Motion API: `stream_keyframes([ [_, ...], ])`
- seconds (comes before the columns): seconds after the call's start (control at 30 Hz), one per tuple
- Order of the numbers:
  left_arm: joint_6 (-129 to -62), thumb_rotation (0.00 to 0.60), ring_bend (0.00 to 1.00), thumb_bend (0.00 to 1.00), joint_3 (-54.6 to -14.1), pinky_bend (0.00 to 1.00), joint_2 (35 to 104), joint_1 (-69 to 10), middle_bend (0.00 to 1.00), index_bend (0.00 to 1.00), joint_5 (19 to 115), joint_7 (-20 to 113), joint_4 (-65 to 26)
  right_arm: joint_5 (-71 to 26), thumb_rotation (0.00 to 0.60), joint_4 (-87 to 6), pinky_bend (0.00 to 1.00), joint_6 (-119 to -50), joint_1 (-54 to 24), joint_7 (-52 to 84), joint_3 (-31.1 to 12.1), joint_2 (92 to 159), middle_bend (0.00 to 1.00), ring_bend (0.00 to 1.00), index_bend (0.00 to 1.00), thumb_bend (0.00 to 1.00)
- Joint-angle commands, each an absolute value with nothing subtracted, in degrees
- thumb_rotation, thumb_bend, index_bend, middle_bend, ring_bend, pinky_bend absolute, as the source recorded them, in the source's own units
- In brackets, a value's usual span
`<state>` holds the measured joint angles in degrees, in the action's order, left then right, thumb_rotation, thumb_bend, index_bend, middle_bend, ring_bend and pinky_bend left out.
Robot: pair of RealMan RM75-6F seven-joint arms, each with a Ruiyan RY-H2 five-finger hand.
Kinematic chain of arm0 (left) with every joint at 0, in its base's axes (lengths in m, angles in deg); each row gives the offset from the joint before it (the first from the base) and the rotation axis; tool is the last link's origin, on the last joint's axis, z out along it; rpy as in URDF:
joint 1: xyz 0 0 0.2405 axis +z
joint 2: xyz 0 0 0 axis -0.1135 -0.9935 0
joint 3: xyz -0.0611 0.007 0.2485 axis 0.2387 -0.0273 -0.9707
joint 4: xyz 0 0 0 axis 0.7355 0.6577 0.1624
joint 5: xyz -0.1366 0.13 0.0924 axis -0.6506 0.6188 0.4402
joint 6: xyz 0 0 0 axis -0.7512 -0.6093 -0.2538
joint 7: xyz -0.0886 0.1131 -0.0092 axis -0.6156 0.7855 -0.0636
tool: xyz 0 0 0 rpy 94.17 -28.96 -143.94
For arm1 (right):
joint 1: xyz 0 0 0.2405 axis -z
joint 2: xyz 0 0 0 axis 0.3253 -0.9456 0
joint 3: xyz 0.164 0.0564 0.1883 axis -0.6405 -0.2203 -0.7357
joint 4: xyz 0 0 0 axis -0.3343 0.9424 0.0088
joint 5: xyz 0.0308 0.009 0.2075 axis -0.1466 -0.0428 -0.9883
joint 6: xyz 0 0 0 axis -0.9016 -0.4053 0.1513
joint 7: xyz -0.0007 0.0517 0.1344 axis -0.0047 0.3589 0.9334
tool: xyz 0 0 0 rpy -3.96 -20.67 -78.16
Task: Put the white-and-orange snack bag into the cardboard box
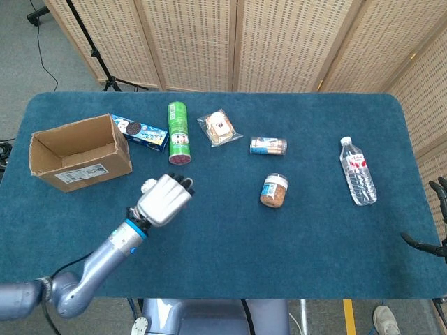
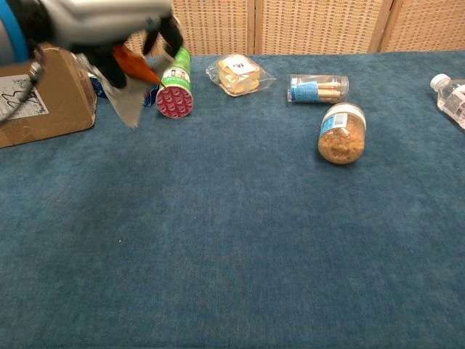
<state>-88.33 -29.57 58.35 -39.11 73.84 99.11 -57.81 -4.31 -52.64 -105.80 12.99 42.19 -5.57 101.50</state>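
Note:
My left hand [image 1: 165, 199] [image 2: 94, 22] grips the white-and-orange snack bag [image 2: 131, 80] and holds it lifted above the table. In the chest view the bag hangs below the hand at the top left; the head view hides the bag under the hand. The open cardboard box [image 1: 78, 152] [image 2: 40, 83] stands at the far left, a little beyond and left of the hand. Only fingertips of my right hand [image 1: 431, 230] show at the right edge of the head view, spread apart and holding nothing.
Near the box lie a blue cookie box [image 1: 140, 132] and a green can [image 1: 179, 132]. Further right are a wrapped sandwich [image 1: 218, 128], a small clear tube [image 1: 269, 146], a jar [image 1: 274, 190] and a water bottle [image 1: 357, 180].

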Motion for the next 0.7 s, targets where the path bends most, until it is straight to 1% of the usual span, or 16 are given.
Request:
stream_keyframes([
  [0.03, -93.9, 0.6, 0.47, 0.42, -25.3, 0.58, 44.8, -34.1, 0.48, 0.73, 77.9, 88.3, -60.0, -4.0, 0.6, -53.0, 0.0, -106.0, 13.2, 41.7, -5.6, 101.5, 0.0, 0.0, 0.0, 0.0],
  [0.1, -95.1, 0.6, 0.47, 0.42, -23.7, 0.58, 41.1, -32.6, 0.48, 0.73, 77.0, 83.2, -57.7, -3.8, 0.6, -53.2, 0.0, -106.1, 13.2, 41.3, -5.6, 101.5, 0.0, 0.0, 0.0, 0.0],
  [0.17, -95.6, 0.6, 0.47, 0.42, -21.9, 0.58, 37.8, -31.0, 0.48, 0.74, 74.6, 76.5, -52.9, -3.5, 0.6, -53.5, 0.0, -106.2, 13.3, 40.8, -5.6, 101.6, 0.0, 0.0, 0.0, 0.0],
  [0.3, -93.2, 0.6, 0.47, 0.42, -20.7, 0.58, 36.1, -30.0, 0.48, 0.74, 70.2, 67.8, -43.9, -3.4, 0.6, -53.9, 0.0, -106.0, 13.3, 40.0, -5.7, 101.6, 0.0, 0.0, 0.0, 0.0],
  [0.37, -91.3, 0.6, 0.47, 0.42, -21.1, 0.58, 36.8, -30.2, 0.48, 0.74, 69.0, 65.4, -39.3, -3.4, 0.6, -54.1, 0.0, -105.9, 13.3, 39.4, -5.8, 101.7, 0.0, 0.0, 0.0, 0.0],
  [0.5, -86.4, 0.6, 0.47, 0.42, -21.8, 0.58, 41.5, -32.1, 0.48, 0.74, 66.0, 60.9, -30.1, -3.3, 0.6, -54.3, 0.0, -105.5, 13.1, 38.5, -5.8, 102.0, 0.0, 0.0, 0.0, 0.0],
  [0.67, -82.2, 0.6, 0.47, 0.36, -22.5, 0.58, 48.1, -35.1, 0.48, 0.74, 64.2, 58.1, -21.2, -4.2, 0.6, -54.0, 0.0, -104.7, 12.9, 37.1, -6.2, 102.5, 0.0, 0.0, 0.0, 0.0],
  [0.7, -81.4, 0.6, 0.45, 0.34, -22.9, 0.58, 49.2, -35.6, 0.46, 0.73, 64.2, 58.0, -19.9, -4.4, 0.6, -54.0, 0.0, -104.6, 12.9, 37.0, -6.3, 102.6, 0.0, 0.0, 0.0, 0.0],
])
